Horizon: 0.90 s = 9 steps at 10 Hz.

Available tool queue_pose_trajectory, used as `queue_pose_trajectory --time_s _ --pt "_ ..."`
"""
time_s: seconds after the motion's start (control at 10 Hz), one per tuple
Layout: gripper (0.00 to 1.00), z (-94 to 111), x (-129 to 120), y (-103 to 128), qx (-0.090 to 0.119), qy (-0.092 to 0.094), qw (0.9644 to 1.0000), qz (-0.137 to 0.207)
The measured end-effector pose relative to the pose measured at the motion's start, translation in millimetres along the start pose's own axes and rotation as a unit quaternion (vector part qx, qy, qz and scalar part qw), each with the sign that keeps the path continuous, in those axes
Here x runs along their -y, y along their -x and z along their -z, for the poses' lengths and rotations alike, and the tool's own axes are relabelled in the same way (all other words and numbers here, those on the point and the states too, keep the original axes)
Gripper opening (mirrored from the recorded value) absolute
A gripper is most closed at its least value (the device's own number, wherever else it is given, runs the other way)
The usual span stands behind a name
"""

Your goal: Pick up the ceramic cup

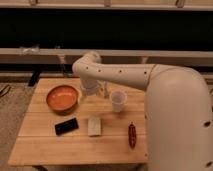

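The ceramic cup [118, 100] is small, off-white and handleless, and it stands upright near the middle of the wooden table [45, 147]. My white arm reaches in from the right and bends down at the back of the table. My gripper [97, 90] hangs below the wrist, between the orange bowl [62, 98] and the cup, a little left of and behind the cup. It sits close to a small clear glass object [104, 89].
A black phone [66, 126], a pale packet [94, 126] and a red chili-like item [132, 135] lie on the front half of the table. A dark wall with a rail runs behind the table. My arm's bulk covers the table's right side.
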<state>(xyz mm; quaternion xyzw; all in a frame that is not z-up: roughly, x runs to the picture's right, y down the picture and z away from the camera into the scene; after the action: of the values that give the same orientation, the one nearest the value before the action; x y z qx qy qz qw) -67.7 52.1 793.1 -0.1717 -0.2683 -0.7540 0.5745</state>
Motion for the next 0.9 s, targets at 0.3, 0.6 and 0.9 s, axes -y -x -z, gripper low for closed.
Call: queue_pose_trajectory --time_s 0.3,0.6,0.9 --pt "0.80 6 -31 -2 0.001 0.008 0.9997 -0.023" --pt "0.80 2 -55 -1 0.012 0.019 0.9989 -0.041" --pt "0.80 -21 -66 15 0.034 0.019 0.9972 -0.064"
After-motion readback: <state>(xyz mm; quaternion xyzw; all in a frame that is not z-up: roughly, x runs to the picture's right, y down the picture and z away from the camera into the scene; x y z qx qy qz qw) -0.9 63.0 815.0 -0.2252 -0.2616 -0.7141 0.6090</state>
